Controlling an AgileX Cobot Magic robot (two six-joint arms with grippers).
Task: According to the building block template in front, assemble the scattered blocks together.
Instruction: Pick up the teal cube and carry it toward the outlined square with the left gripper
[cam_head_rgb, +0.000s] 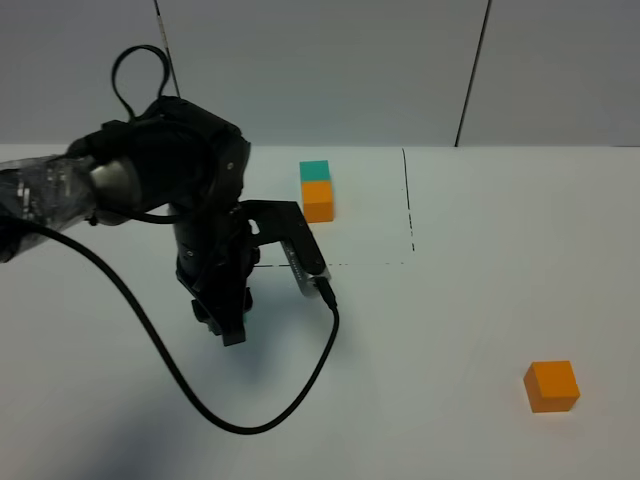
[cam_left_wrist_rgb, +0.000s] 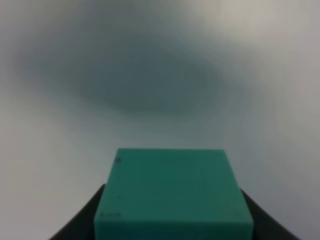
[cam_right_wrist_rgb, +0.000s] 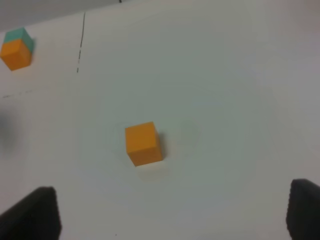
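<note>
- Left claw (cam_head_rgb: 231, 333) grasping the teal cube (cam_left_wrist_rgb: 172, 195), near the template (cam_head_rgb: 317, 190), left-front of it; placing seems in hand
- Right claw (cam_right_wrist_rgb: 170, 214) released over the orange cube (cam_head_rgb: 552, 386), well apart from the template; next, probably join orange to teal

The orange cube (cam_right_wrist_rgb: 143, 144) sits alone on the white table (cam_right_wrist_rgb: 225, 90), with one flat side turned toward the camera. The right gripper (cam_right_wrist_rgb: 172, 212) hangs on the near side of that cube. Its dark fingertips (cam_right_wrist_rgb: 34, 216) are spread wide, both clear of the cube. Well beyond the cube stands the building block template (cam_right_wrist_rgb: 17, 47), teal joined to orange. A thin black line (cam_right_wrist_rgb: 80, 45), partly dashed, runs between the template and the cube.
</note>
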